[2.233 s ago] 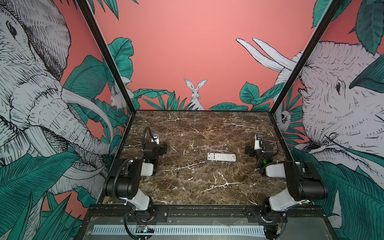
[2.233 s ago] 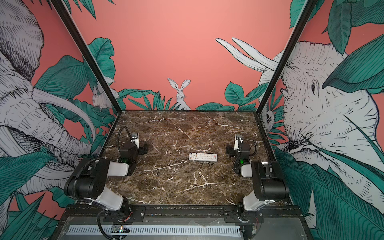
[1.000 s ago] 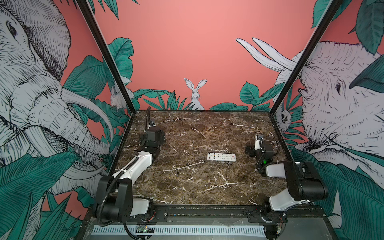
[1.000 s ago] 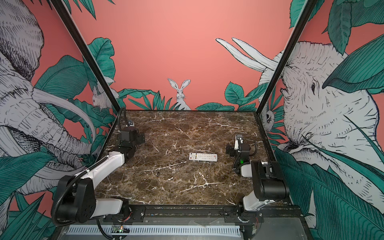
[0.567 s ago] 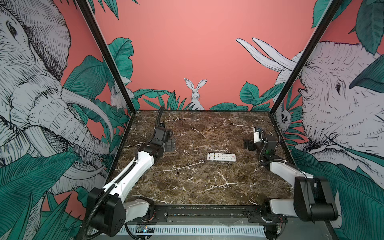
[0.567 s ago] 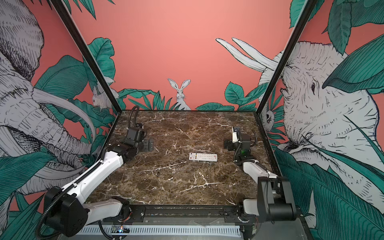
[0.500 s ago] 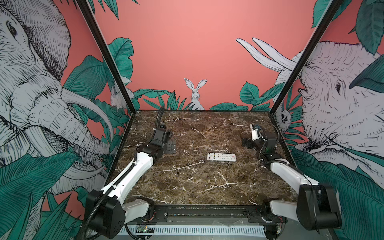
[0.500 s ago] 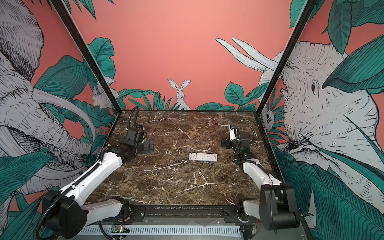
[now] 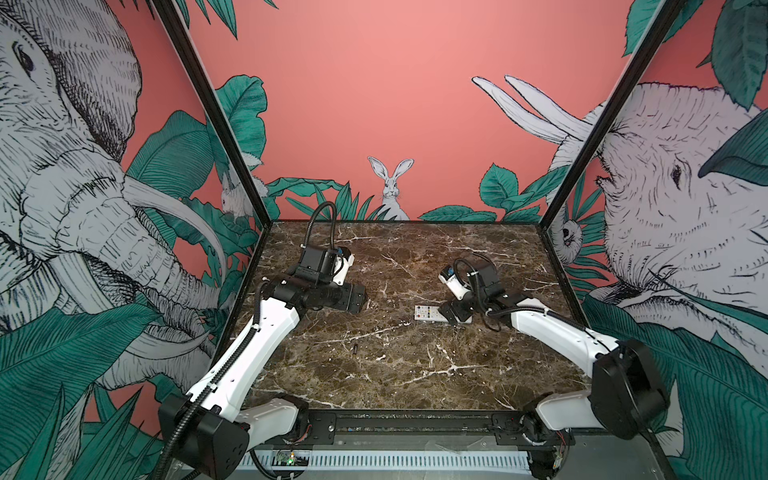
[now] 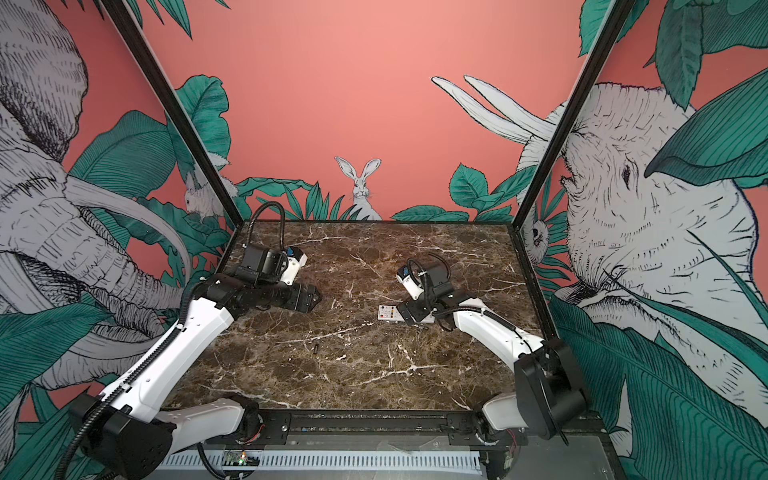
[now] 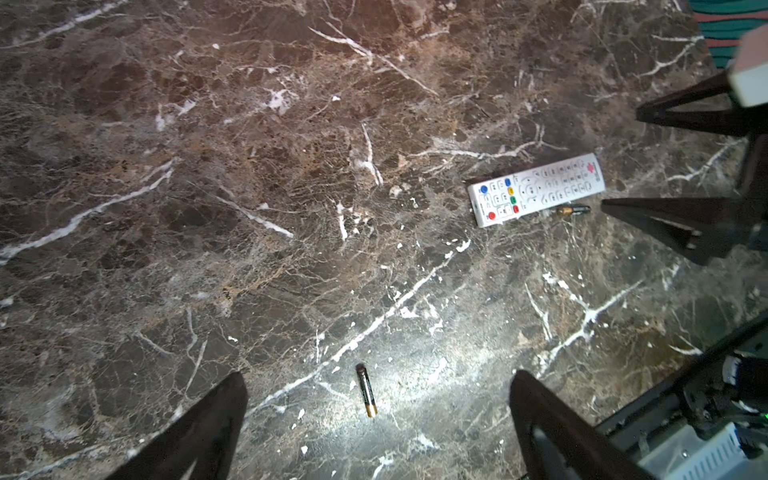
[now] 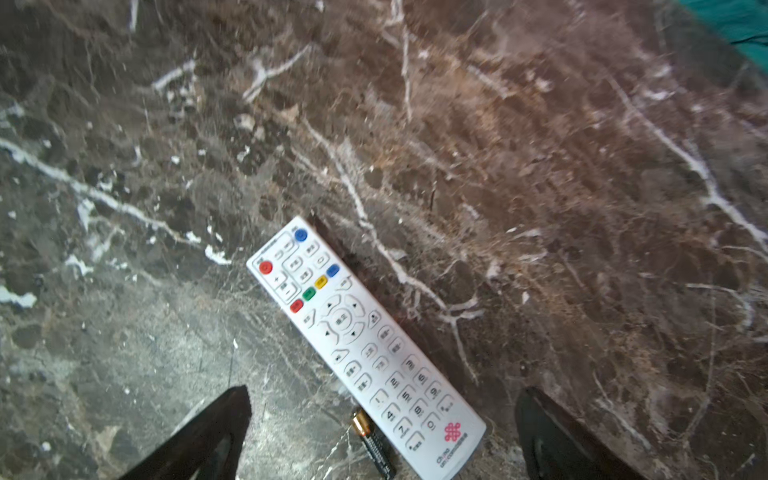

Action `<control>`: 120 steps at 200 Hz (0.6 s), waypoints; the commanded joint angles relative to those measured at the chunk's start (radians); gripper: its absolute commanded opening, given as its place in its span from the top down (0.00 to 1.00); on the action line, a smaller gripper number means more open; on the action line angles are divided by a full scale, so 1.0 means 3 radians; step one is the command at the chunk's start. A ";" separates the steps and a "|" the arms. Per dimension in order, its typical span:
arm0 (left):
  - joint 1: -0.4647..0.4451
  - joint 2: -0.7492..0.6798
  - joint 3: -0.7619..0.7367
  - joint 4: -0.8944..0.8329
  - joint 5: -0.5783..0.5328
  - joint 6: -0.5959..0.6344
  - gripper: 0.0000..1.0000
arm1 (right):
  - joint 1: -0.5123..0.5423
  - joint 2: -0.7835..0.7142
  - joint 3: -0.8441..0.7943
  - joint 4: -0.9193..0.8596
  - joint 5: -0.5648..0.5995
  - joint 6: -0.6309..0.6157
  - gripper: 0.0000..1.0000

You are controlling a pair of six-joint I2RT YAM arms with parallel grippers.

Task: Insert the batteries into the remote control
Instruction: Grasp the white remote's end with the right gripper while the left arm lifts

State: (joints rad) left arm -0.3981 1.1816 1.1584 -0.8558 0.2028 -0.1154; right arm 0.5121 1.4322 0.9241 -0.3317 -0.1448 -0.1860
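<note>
1. Both pincers are spread wide and hold nothing. Your left gripper hangs above the left side of the table. Your right gripper hovers over the logo end of the remote control.
2. Remote control: it lies flat, buttons up, right of centre, with its long axis across the table and the coloured buttons toward your left arm. In the right wrist view it runs on a slant between the spread fingers. To close across its narrow width you would likely need a wrist turn.
3. Loose battery: it lies alone on bare marble, well apart from the remote, on your left arm's side. In the left wrist view it sits between the fingertips with its long axis square to their closing line. The left arm is nearer, and a plain descent looks enough.
4. Second battery: it lies along the remote's long edge on the side nearer the robot's base, by the logo end, gold cap toward the coloured buttons. Whether it touches the remote or lies just beside it, I cannot tell. The right arm is nearer.
5. Containers: the only one is the remote's battery bay, which faces down and is hidden. Both batteries are out of it. You probably need to flip the remote first.
</note>
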 commanded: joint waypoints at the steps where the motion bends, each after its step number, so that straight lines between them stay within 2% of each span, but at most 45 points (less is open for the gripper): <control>1: -0.0015 -0.0084 0.0105 -0.0298 0.0125 0.0129 0.00 | 0.0055 0.0235 0.0238 -0.0391 -0.0107 -0.0176 0.01; 31: -0.0013 -0.0175 0.0082 -0.0306 0.0091 0.0139 0.00 | 0.0142 0.0675 0.0529 -0.0732 0.0022 -0.0361 0.01; 71: -0.0015 -0.0285 0.0033 -0.0309 -0.0052 0.0170 0.00 | 0.0200 0.0881 0.0616 -0.0824 0.0050 -0.0499 0.01; 98: -0.0017 -0.0291 0.0016 -0.0279 -0.0067 0.0167 0.00 | 0.0210 0.0976 0.0684 -0.0855 0.0203 -0.0431 0.01; 120: -0.0012 -0.0262 0.0000 -0.0219 0.0011 0.0134 0.00 | 0.0211 0.1005 0.0703 -0.0851 0.0513 -0.0263 0.01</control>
State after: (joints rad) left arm -0.3988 1.1091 1.1622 -0.9207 0.1940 -0.0814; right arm 0.5694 1.7210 1.1145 -0.5602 -0.0937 -0.2985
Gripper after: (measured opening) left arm 0.995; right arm 0.992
